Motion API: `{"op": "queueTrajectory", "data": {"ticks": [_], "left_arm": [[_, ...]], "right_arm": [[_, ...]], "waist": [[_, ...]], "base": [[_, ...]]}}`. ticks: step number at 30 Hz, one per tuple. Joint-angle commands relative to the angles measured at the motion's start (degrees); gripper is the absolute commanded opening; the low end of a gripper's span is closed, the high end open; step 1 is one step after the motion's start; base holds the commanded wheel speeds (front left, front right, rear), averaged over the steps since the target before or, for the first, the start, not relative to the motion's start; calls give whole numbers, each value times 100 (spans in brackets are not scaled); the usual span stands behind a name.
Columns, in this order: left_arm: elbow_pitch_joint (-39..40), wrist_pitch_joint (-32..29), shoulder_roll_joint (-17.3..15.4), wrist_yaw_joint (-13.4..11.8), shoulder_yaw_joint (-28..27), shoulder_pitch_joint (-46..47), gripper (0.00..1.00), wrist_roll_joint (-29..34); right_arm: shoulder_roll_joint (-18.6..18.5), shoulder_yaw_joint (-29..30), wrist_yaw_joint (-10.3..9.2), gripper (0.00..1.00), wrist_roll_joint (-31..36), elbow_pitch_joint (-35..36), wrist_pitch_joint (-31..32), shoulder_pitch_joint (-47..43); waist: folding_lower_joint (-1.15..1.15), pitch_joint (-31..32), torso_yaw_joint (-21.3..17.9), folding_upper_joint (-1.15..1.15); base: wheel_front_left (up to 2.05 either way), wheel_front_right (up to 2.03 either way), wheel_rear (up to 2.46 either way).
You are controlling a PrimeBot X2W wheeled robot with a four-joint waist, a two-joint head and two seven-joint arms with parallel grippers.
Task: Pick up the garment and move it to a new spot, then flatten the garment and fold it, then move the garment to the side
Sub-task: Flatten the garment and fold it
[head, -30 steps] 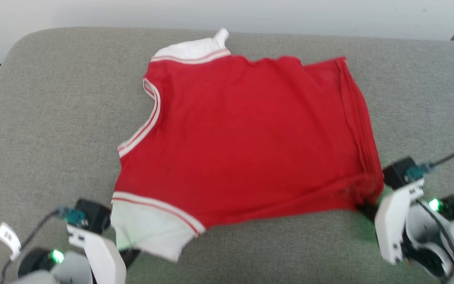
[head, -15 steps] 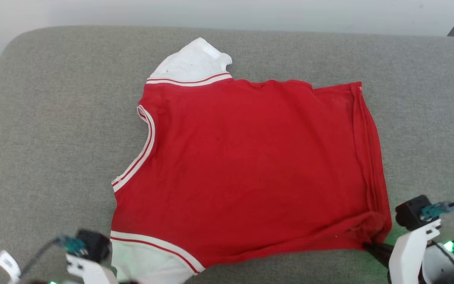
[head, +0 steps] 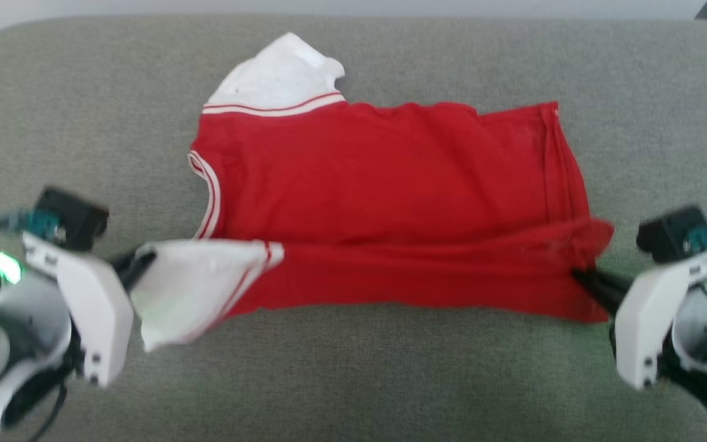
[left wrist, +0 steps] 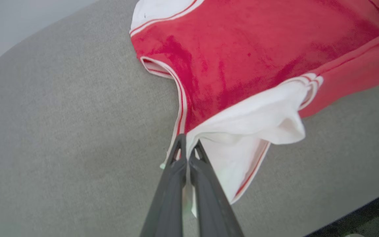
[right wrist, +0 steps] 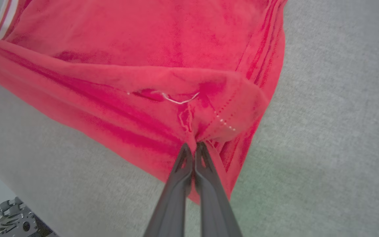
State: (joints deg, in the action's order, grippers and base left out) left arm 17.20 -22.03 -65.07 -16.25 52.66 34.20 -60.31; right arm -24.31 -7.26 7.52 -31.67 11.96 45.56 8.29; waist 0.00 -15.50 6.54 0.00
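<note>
The garment point(head: 390, 202) is plain bright red over its whole body, with white sleeves point(head: 274, 77): one at the upper middle of the head view, one at the lower left. Each sleeve meets the red along a seam point(head: 274, 109) striped white and red, and the same striping runs down the curved edge point(head: 209, 196) at the left. In the right wrist view, white dotted stitches point(right wrist: 224, 121) and a white thread point(right wrist: 179, 100) cross the red hem. The cushion point(head: 353, 380) beneath is a mottled grey-green weave. The left gripper point(head: 142, 263) and right gripper point(head: 577, 277) have dark grey fingers point(left wrist: 169, 191), white shells point(head: 92, 307) and a glowing green light point(head: 5, 267) each, with teal plugs point(head: 40, 222) on black blocks point(head: 74, 212).
</note>
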Motion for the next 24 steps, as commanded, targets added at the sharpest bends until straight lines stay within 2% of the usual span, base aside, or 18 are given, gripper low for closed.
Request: {"op": "queueTrajectory", "data": {"ticks": [1,5,12,16,17,18,19,20,21,22,23,24], "left_arm": [[-166,-48,99,106,-34,196,0,75],[-917,-204,523,590,9,804,0,325],[-2672,-321,1547,1442,219,1543,0,428],[-3697,-416,2066,1811,319,1776,0,296],[-3927,-440,2168,1885,355,1820,0,286],[-4153,-479,2272,1959,377,1848,0,237],[-4346,-500,2358,2013,388,1873,0,188],[-4549,-508,2431,2045,396,1901,0,154],[-4730,-517,2502,2077,405,1931,5,125],[-4879,-488,2569,2112,419,1963,24,139],[-5005,-434,2615,2136,409,1989,37,139],[-5103,-412,2640,2170,415,2009,46,136]], "right_arm": [[29,2,-6,0,91,-83,32,200],[102,-206,-6,0,275,-441,98,810],[269,-553,-6,0,451,-1529,8,1696],[430,-743,-6,0,472,-2148,-21,1951],[468,-792,-6,3,464,-2278,-52,1994],[478,-865,-6,14,492,-2380,-57,2041],[491,-917,-6,14,505,-2462,-99,2094],[501,-942,-7,45,505,-2548,-131,2123],[511,-967,-7,97,499,-2605,-170,2143],[509,-998,-7,100,507,-2642,-208,2171],[496,-1028,-7,100,522,-2667,-252,2195],[491,-1042,-10,100,520,-2677,-304,2220]], "waist": [[0,-95,-43,0],[0,-279,-88,0],[0,-563,-119,0],[0,-644,-127,0],[0,-659,-133,0],[0,-669,-136,0],[0,-675,-139,0],[0,-675,-142,0],[0,-667,-144,0],[0,-653,-147,0],[0,-631,-150,0],[0,-597,-154,0]], "base": [[0,0,0],[0,0,0],[0,0,0],[0,0,0],[0,0,0],[0,0,0],[0,0,0],[0,0,0],[0,0,0],[0,0,0],[0,0,0],[0,0,0]]}}
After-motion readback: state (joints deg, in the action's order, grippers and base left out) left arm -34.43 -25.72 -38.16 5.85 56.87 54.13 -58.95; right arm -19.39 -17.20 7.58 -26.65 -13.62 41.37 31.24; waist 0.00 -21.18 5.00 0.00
